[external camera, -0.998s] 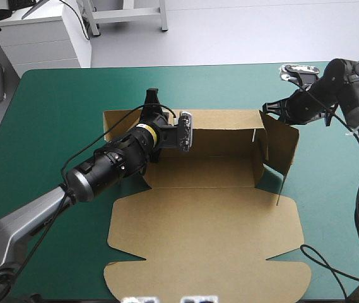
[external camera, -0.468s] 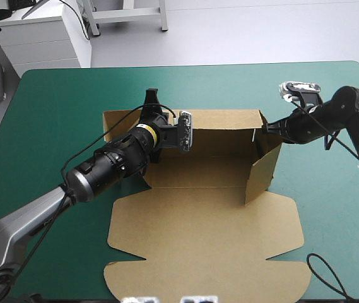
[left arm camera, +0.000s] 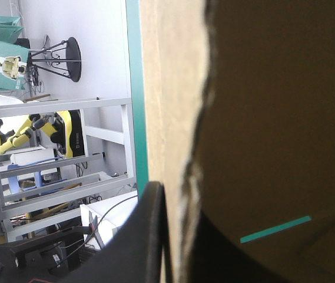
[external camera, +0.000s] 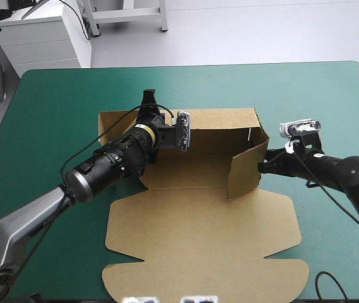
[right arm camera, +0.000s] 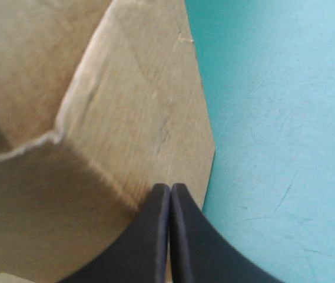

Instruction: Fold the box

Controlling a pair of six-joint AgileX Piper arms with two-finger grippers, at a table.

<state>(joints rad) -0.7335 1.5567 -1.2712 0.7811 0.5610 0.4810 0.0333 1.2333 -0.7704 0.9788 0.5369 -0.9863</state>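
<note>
Out in the middle of the teal-green table cover (external camera: 47, 126) lies the brown box (external camera: 198, 233), and it's only partly built. The back wall (external camera: 220, 136) stands upright along the far side, and the left gripper (external camera: 147, 101) is up on its top edge near the left end. In the left wrist view one black finger (left arm camera: 149, 236) sits on one side of the board edge and the sheet runs down between the pair, so the gripper is all but closed on that wall, pinching it. On the other side, the right gripper (external camera: 261, 165) comes in low from the table's right. Its fingers are pressed together into one point with nothing between them, and the tip is right up against the outside of the right end flap (external camera: 245, 173). That flap is swung inward and stands at an angle across the tray floor, not yet flush against anything. So what's done? Back wall up, right end flap turning in. What's left looks like plenty: the big front panel (external camera: 204, 252) with its scalloped tabs lies flat on the cover nearest the robot. The left end shows no flap tucked in as far as I can judge, no side walls are locked, and I'd call this an early stage, well short of an open tray.
</note>
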